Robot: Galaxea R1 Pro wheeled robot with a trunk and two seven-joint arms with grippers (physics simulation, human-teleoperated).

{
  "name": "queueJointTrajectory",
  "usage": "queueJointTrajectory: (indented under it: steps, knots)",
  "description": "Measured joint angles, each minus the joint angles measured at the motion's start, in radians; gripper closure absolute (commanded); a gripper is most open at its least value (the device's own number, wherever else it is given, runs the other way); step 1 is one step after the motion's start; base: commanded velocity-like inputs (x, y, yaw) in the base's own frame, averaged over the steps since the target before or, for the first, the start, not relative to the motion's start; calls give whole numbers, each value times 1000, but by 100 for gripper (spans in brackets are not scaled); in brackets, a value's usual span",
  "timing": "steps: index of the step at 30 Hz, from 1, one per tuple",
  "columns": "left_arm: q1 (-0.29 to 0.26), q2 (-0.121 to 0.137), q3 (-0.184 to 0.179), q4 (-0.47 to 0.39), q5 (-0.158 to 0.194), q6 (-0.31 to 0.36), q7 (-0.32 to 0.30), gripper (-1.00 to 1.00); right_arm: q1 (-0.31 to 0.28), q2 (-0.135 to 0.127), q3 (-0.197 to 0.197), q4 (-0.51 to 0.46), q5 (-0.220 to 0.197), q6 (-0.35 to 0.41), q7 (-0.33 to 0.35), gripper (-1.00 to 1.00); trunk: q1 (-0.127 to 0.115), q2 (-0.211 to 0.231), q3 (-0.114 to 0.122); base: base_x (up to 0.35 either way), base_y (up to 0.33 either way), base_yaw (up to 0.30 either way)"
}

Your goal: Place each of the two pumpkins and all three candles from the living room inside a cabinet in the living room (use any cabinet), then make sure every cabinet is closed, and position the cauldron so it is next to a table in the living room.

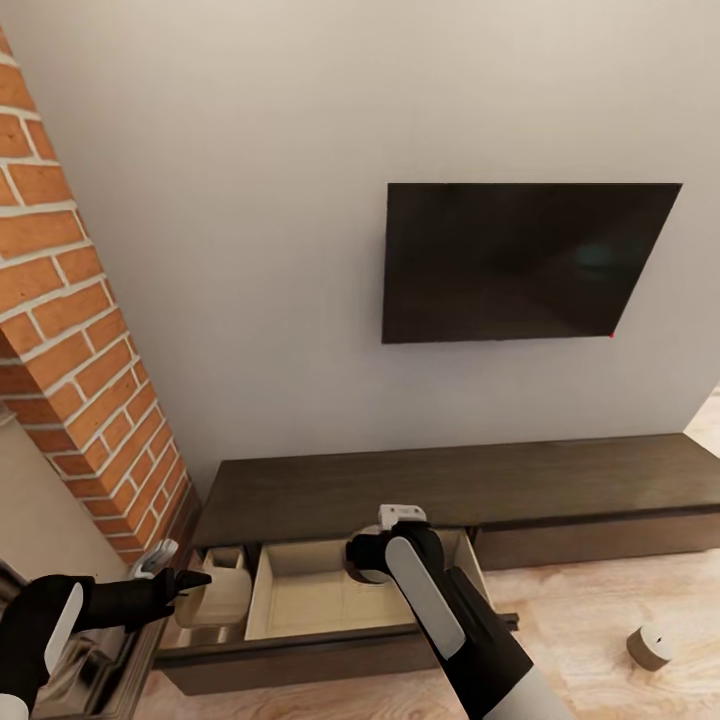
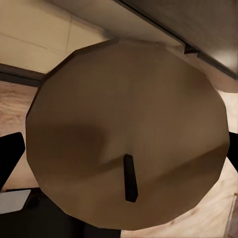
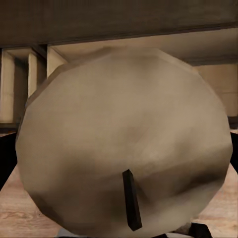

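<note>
The dark-brown cabinet [image 1: 450, 480] runs along the wall, with one wide drawer [image 1: 320, 595] pulled open at its left part. My left gripper [image 1: 192, 580] is shut on a pale candle [image 1: 224, 592] over the drawer's left end. In the left wrist view this candle [image 2: 124, 129] sits between the dark fingers [image 2: 10, 156], wick showing. My right gripper [image 1: 372, 556] hangs over the drawer's right side, shut on another candle [image 3: 124, 134]. A third candle [image 1: 650, 646] stands on the floor at the right. Pumpkins, cauldron and table are out of view.
A brick column [image 1: 70, 340] rises at the left beside the cabinet's end. A black TV [image 1: 520, 260] hangs on the wall above the cabinet. Light wooden floor [image 1: 600, 600] lies in front of the cabinet at the right.
</note>
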State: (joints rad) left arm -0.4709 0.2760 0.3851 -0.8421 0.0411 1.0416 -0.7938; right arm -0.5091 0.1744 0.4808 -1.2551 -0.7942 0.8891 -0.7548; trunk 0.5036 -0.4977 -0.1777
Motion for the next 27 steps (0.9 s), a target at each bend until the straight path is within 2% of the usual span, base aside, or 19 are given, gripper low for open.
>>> queueJointTrajectory:
  steps: [6, 19, 27]
  knots:
    - [0, -1, 0, 0, 1, 0, 0, 100, -1, 0, 3, 109, 9, -53, 55, 100, 0, 0, 0, 72, 0, 0]
    - [0, -4, -4, 0, -2, 0, 3, 100, -2, 0, -3, 121, 1, -54, 66, 100, 0, 0, 0, 136, -33, 0]
    - [0, -7, -7, 0, -3, 0, 11, 100, -3, 0, -5, 123, 2, -50, 66, 100, 0, 0, 0, 197, -108, 0]
